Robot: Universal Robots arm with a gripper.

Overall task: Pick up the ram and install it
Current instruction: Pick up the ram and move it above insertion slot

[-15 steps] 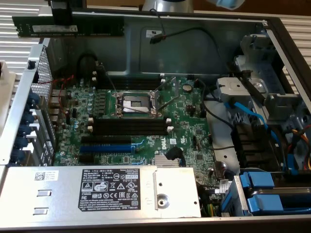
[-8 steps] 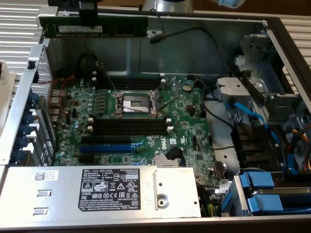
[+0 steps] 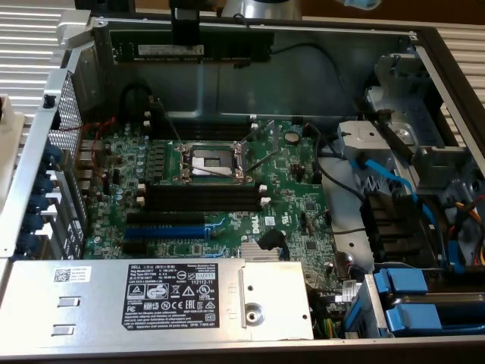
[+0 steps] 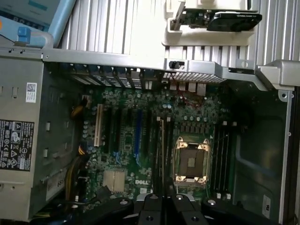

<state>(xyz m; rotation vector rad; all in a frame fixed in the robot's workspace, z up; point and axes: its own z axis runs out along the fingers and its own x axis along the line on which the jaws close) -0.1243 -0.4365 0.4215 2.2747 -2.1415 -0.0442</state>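
The ram (image 3: 227, 50), a long green stick with black chips and a pale label, hangs level high over the back wall of the open computer case. My gripper (image 3: 186, 34) is shut on it near its middle. In the wrist view the ram (image 4: 162, 154) is seen edge-on as a thin dark line running out from between my fingertips (image 4: 161, 208), above the motherboard. Bare black memory slots (image 3: 204, 196) with white end clips lie just in front of the CPU socket (image 3: 212, 161), well below and nearer the camera than the stick. More black slots (image 4: 222, 159) sit on the socket's other side.
A grey power supply (image 3: 182, 299) with a black label fills the case front. The blue expansion slot (image 3: 178, 227) lies beside the memory slots. Drive bays with blue clips and cables (image 3: 409, 296) crowd the exterior view's right. A graphics card (image 4: 220, 18) rests outside the case.
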